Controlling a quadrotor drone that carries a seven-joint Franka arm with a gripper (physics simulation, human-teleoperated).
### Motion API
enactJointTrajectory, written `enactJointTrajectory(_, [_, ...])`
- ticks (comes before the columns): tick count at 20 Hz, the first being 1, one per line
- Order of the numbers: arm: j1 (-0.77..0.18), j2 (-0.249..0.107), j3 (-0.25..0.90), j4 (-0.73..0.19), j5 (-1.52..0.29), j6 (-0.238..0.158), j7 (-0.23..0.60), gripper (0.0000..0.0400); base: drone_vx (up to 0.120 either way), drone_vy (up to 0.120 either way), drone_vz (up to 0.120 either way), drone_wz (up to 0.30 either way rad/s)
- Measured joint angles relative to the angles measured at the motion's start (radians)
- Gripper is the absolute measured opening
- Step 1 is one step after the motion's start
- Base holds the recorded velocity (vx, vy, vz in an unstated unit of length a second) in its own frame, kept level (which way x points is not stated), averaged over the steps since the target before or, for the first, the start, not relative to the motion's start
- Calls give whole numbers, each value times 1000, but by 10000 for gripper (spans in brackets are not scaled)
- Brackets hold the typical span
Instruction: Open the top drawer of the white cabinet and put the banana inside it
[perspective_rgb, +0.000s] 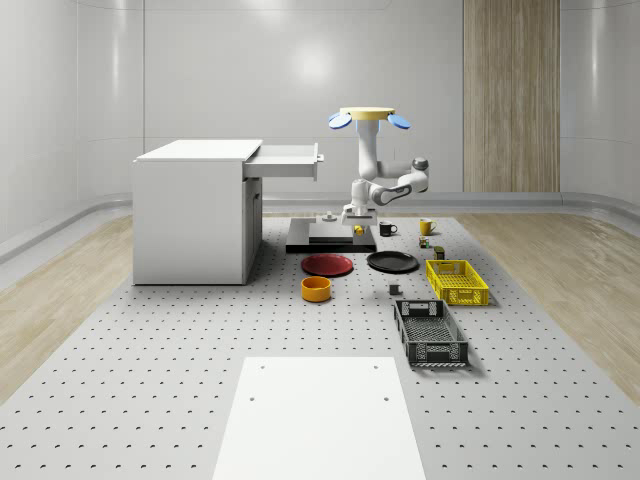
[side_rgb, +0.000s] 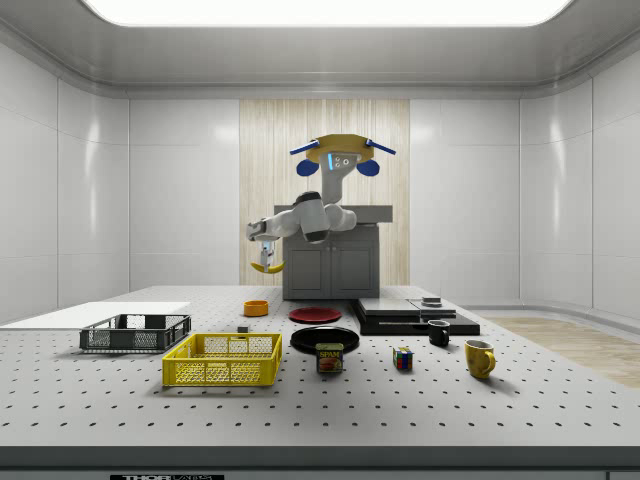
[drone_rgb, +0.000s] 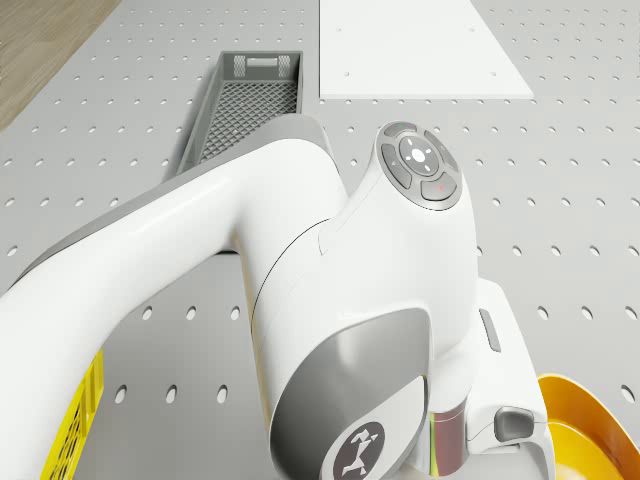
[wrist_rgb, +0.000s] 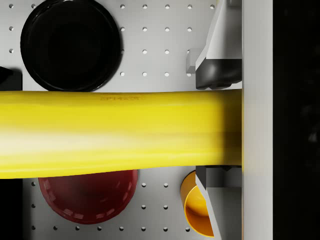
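Yellow banana (wrist_rgb: 115, 132) clamped in pincer (wrist_rgb: 220, 127); top drawer (perspective_rgb: 288, 161) open in whole-scene view

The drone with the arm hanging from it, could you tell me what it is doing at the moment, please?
The drone hovers beside the white cabinet, above the table, near the red plate and black plate. Its claw is shut on the banana, held in the air. The cabinet's top drawer is already pulled open, and the banana is not yet inside it.

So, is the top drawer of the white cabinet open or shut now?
Open: the top drawer juts out from the white cabinet toward the hovering drone.
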Motion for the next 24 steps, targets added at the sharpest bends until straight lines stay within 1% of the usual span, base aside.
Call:
enactJointTrajectory(5, [0,-2,0,0,-1,2,0,193,-120,-8,120,0])
enactJointTrajectory(8, [1,-3,0,0,-1,3,0,193,-120,-107,120,0])
enactJointTrajectory(24, [2,-8,0,0,-3,7,-1,193,-120,0,120,0])
